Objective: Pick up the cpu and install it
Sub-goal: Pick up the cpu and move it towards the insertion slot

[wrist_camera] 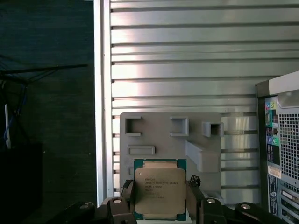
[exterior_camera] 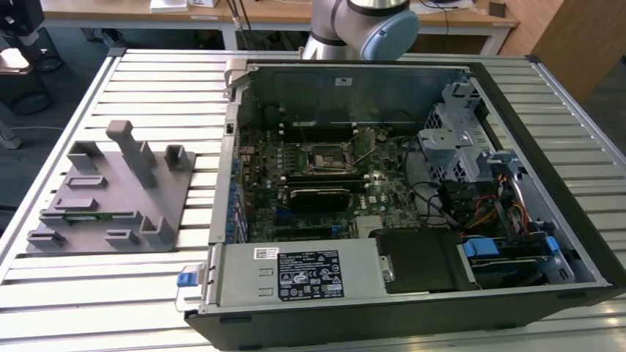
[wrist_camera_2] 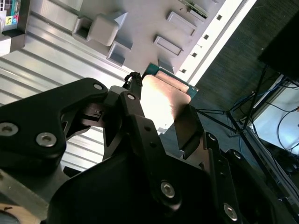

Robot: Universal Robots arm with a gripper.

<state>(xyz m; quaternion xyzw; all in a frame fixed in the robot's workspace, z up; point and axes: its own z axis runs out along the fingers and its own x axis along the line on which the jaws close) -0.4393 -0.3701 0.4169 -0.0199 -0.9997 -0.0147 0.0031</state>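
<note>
The cpu (wrist_camera: 160, 189) is a flat square chip with a pale metal top plate and a green edge. It sits between the two black fingers (wrist_camera: 194, 195) of my gripper (wrist_camera: 160, 201), which is shut on it, above the grey fixture plate (wrist_camera: 168, 140). In the second wrist view the cpu (wrist_camera_2: 163, 98) shines between the fingers (wrist_camera_2: 135, 109) of the gripper (wrist_camera_2: 161, 116). In the exterior view the black square socket (exterior_camera: 323, 155) lies on the motherboard inside the open computer case (exterior_camera: 391, 293).
The grey fixture plate (exterior_camera: 108, 191) with posts and pockets lies on the slatted metal table (exterior_camera: 157, 95), on the exterior view's left of the case. The arm (exterior_camera: 357, 29) rises behind the case's far wall. The table's edge (wrist_camera: 103, 93) borders dark floor.
</note>
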